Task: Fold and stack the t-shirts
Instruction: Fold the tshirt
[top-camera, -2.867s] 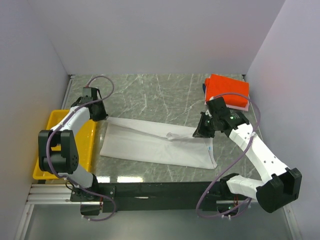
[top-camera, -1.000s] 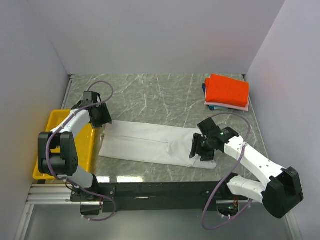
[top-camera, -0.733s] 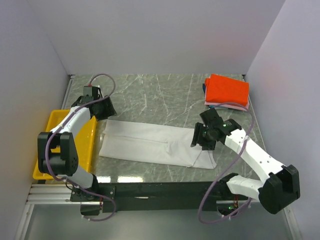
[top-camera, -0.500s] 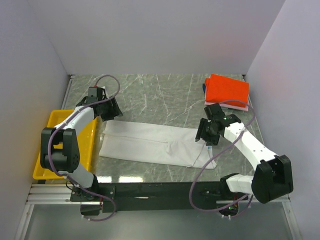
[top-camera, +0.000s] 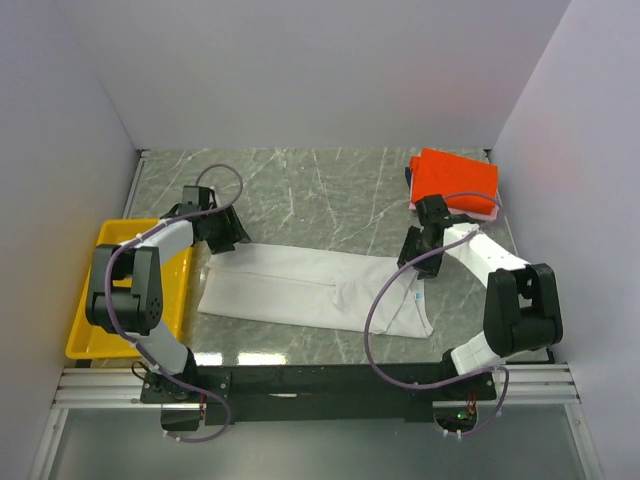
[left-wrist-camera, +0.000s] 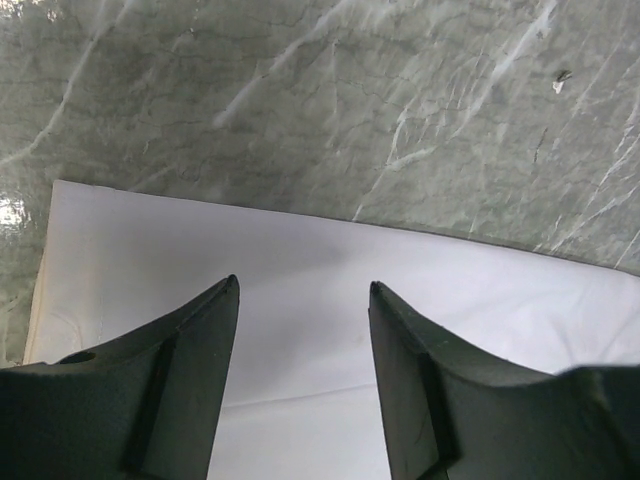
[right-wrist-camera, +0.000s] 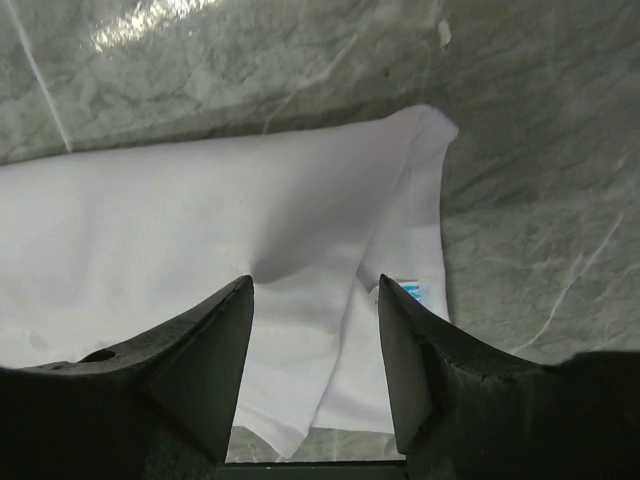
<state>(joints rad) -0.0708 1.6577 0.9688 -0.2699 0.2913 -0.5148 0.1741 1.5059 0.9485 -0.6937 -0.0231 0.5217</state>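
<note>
The white t-shirt (top-camera: 310, 290) lies folded into a long strip across the marble table (top-camera: 320, 190), towards the near edge. Left gripper (left-wrist-camera: 303, 290) hangs over the strip's far left corner, jaws spread wide, nothing between them. Right gripper (right-wrist-camera: 315, 285) is over the strip's right end, jaws apart and empty too, with the blue neck label (right-wrist-camera: 408, 291) just beside one finger. Orange-red shirt (top-camera: 455, 178) lies folded in the far right corner, well apart.

Bare table (top-camera: 320, 190) open beyond white t-shirt (top-camera: 300, 285), folded stack (top-camera: 455, 180) blocks far-right corner, yellow tray (top-camera: 80, 340) lines left edge
</note>
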